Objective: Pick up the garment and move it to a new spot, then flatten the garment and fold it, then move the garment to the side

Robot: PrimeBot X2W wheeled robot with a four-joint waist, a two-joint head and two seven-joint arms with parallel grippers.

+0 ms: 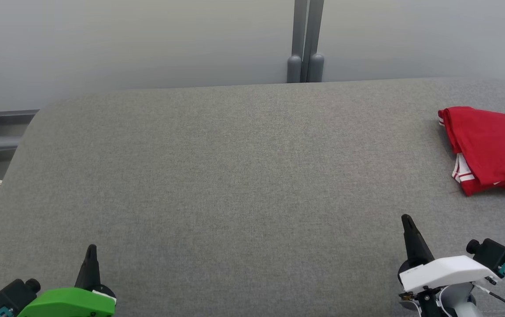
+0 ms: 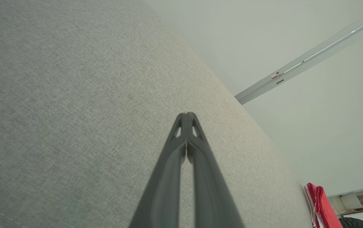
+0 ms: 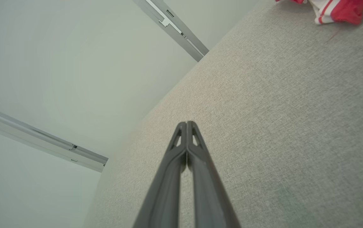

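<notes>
Left gripper point(image 1: 90, 249) and right gripper point(image 1: 406, 218) are closed, empty. Steer both clear of the garment point(image 1: 490, 145), apparently folded, at right edge.

Even soft bright light, faint shadows, no glare, wrist views wide-angle warped, slightly soft

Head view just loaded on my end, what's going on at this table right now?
Nothing is being handled at this moment. The red garment, with white trim, lies in a folded-looking bundle at the right side of the grey padded table, partly cut off by the picture's edge. The left fingers and right fingers are both closed and empty, low near the front edge and apart from the garment. Judging by that, the fold and the move to the side look done.
</notes>
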